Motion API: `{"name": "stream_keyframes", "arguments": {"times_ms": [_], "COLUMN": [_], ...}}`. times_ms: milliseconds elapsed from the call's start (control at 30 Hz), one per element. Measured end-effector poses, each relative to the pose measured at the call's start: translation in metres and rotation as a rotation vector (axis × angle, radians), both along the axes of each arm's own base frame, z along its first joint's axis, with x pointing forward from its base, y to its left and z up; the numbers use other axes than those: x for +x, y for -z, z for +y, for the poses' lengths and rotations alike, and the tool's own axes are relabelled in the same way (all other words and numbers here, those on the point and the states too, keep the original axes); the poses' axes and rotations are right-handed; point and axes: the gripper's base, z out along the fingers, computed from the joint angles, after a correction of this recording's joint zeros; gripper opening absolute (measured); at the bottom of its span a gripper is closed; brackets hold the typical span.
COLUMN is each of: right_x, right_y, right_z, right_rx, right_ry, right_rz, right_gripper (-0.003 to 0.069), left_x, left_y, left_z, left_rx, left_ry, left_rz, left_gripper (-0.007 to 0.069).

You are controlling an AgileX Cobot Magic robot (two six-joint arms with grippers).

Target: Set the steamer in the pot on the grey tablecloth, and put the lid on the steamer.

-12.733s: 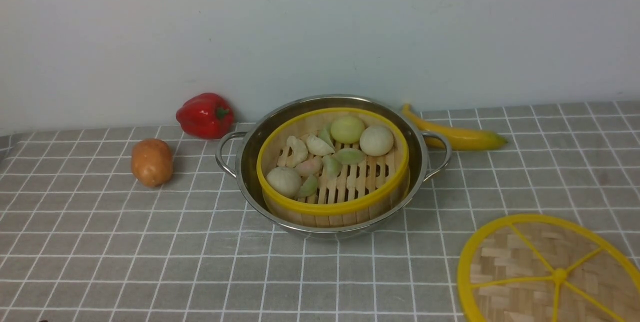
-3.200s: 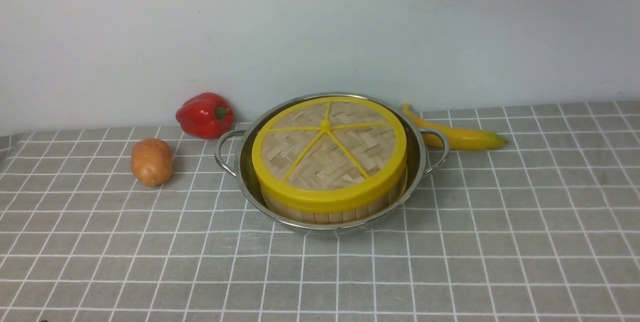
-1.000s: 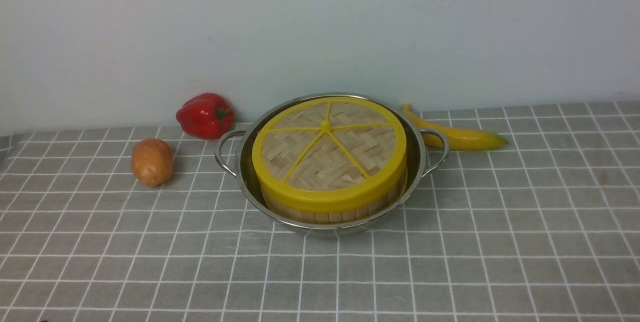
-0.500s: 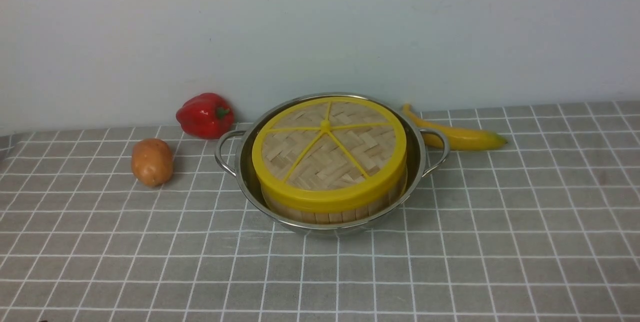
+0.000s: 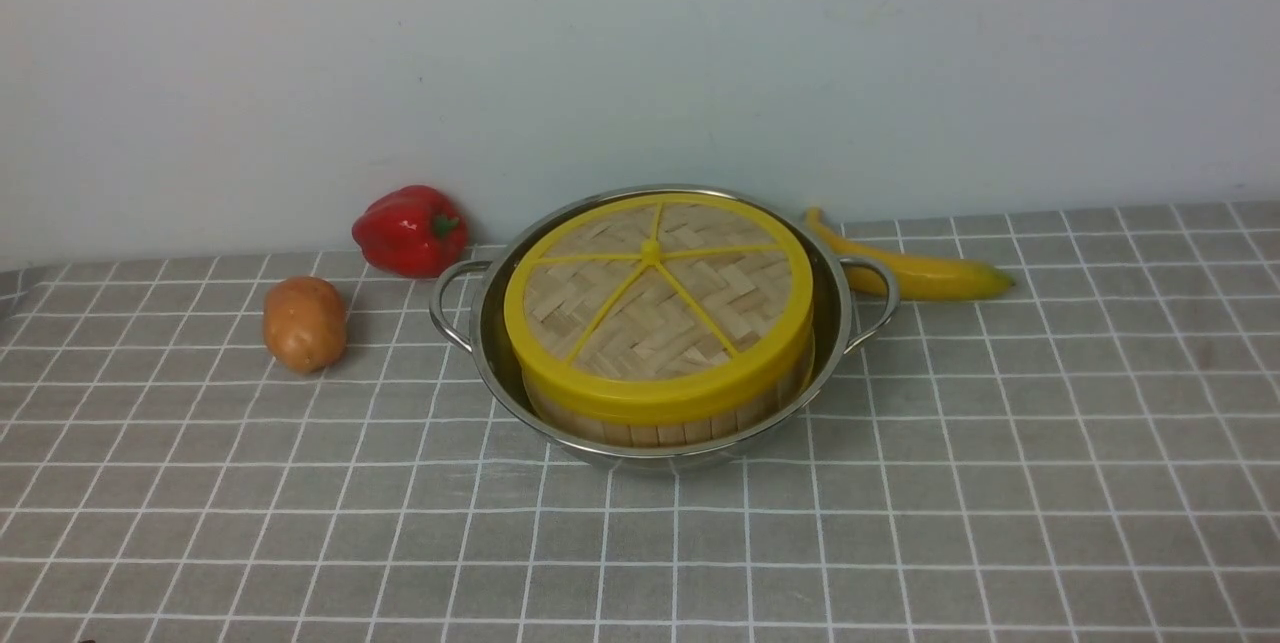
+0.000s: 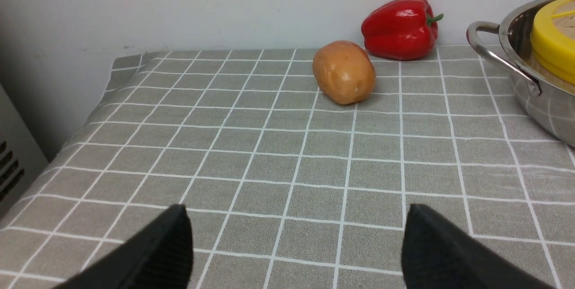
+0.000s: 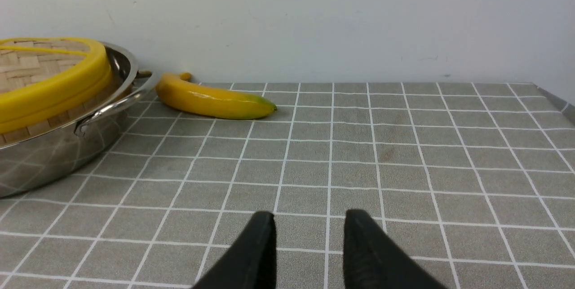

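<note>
Done: lid [image 5: 657,298] on steamer [image 5: 660,420] in pot [image 5: 500,323]. Left claw [image 6: 296,244] wide open, right claw [image 7: 309,246] open a little, both empty.

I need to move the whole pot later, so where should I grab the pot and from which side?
Grip the pot by its two loop handles, one per arm, coming in from its left and right. The handles stick out past the flared rim, while the lid and steamer fill the inside, so probably only the handles give the fingers something to close on.

No readable text, labels, brands, numbers or signs on anything in view.
</note>
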Motion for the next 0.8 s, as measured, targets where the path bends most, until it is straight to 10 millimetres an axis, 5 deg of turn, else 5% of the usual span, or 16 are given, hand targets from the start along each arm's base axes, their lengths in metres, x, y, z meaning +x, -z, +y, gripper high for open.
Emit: {"name": "stream_keyframes", "arguments": {"times_ms": [800], "right_x": [0.0001], "right_y": [-0.0001], "right_z": [0.0], "right_rx": [0.0], "right_ry": [0.0], "right_rz": [-0.003], "right_gripper": [0.024], "left_x": [0.0005], "left_y": [-0.0001], "left_z": [-0.0053], "left_rx": [0.002], "left_ry": [0.099], "left_rz": [-0.001], "left_gripper": [0.0578]}}
